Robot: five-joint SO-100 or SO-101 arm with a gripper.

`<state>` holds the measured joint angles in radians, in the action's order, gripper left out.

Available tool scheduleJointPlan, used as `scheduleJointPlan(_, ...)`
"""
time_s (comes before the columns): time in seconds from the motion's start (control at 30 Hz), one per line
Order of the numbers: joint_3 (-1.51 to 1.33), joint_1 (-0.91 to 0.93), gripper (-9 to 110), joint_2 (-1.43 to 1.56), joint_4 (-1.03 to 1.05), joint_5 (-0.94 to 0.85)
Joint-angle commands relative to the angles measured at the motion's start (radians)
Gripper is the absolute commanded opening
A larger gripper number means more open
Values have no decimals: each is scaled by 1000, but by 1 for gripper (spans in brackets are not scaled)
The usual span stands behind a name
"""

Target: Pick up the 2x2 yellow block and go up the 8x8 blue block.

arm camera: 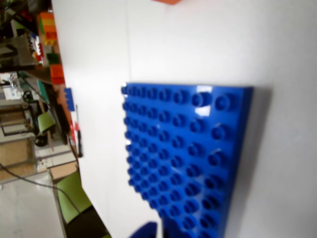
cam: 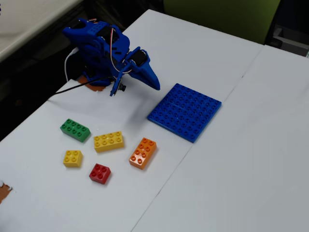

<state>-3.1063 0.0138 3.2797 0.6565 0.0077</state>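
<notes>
The 2x2 yellow block (cam: pixel 72 158) lies on the white table at the front left of the fixed view, free of the arm and out of the wrist view. The 8x8 blue block (cam: pixel 185 111) lies flat at mid-table and fills the middle of the wrist view (arm camera: pixel 183 153). My blue gripper (cam: pixel 154 84) hangs above the table just left of the plate, its fingers together in one pointed wedge with nothing held. In the wrist view only a blue fingertip (arm camera: pixel 146 230) shows at the bottom edge.
Near the yellow block lie a green brick (cam: pixel 75 129), a longer yellow brick (cam: pixel 108 141), an orange brick (cam: pixel 143 152) and a red brick (cam: pixel 100 173). The arm's base (cam: pixel 91 43) stands at the table's back left edge. A seam (cam: pixel 203 130) crosses the table.
</notes>
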Motion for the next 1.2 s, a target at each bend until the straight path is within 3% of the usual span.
scheduleJointPlan(0.0,-41,-6,0,41,3,-8)
scheduleJointPlan(0.4,15,-14,0,12,-101,-114)
scheduleJointPlan(0.63,262,6,0,-212,-92,-187)
scheduleJointPlan(0.9,733,31,0,-595,133,-380)
scheduleJointPlan(1.17,1272,94,0,-919,560,-870)
